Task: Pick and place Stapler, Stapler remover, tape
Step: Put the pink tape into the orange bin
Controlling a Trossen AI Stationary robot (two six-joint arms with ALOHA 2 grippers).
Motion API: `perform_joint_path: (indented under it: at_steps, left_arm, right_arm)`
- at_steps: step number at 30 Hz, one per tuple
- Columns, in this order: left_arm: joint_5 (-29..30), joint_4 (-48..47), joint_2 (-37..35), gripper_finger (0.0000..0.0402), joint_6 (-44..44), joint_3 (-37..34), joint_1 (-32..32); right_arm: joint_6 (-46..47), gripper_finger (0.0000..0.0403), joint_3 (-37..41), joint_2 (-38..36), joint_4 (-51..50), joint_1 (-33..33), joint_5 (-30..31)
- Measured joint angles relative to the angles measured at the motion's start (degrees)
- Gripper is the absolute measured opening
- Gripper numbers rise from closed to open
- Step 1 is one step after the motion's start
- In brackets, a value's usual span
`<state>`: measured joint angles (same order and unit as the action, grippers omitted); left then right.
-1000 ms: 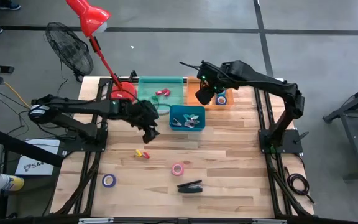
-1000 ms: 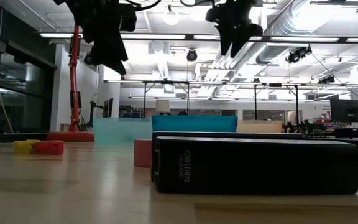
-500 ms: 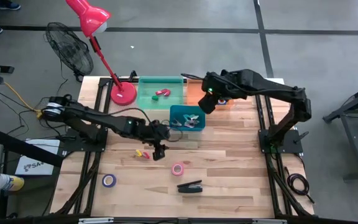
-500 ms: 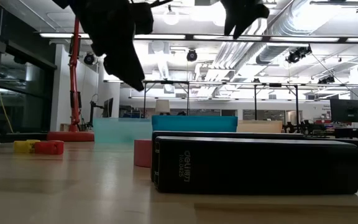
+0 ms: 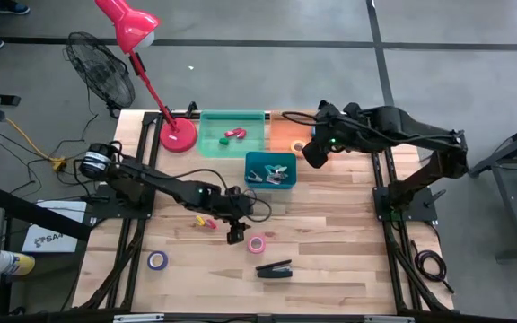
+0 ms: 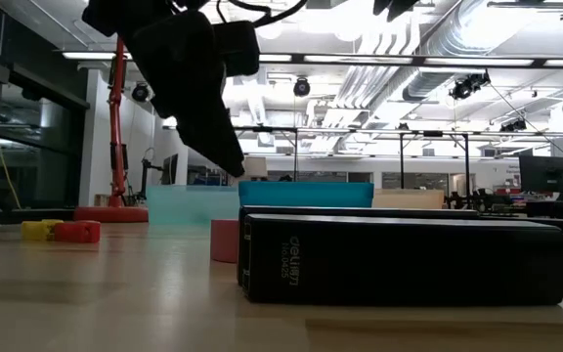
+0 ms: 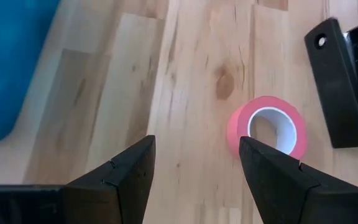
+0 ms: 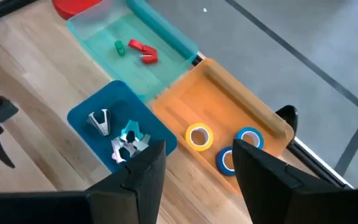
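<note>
Pale wood planks make up the tabletop (image 5: 330, 224). Farthest from both sets of jaws, a purple tape roll (image 5: 157, 260) lies near the front edge on the left, and small yellow and red pieces (image 5: 205, 222) rest just behind the left gripper (image 5: 235, 237). That gripper hangs low over the boards with its jaws spread and nothing between them. In the left wrist view the pink tape roll (image 7: 268, 127) lies flat just ahead of the jaws, off toward one finger (image 7: 278, 180) rather than centred in the gap, and not touched. The stapler (image 7: 344, 81) lies beyond the roll, just beside it; from above, the stapler (image 5: 275, 268) sits near the front edge.

The right gripper (image 5: 315, 152) hovers above the back of the tabletop, jaws parted and empty. Below and ahead of them in its wrist view stand a teal bin (image 8: 160, 50) with red pieces, a blue bin (image 8: 86, 112) holding metal staple removers (image 8: 126, 140), and an orange tray (image 8: 229, 93) with one yellow tape roll (image 8: 198, 136) and two blue tape rolls (image 8: 248, 138).
</note>
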<state>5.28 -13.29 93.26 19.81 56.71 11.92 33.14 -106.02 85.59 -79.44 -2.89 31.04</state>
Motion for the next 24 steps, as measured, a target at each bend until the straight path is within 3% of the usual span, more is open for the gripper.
perform_joint_path:
  at_steps: [24]
  left_arm:
    - [-5.85,8.2,6.48,0.023,-4.14,0.0,2.52]
  right_arm:
    - [1.58,0.0177,0.0,-0.23,-3.14,0.7,0.95]
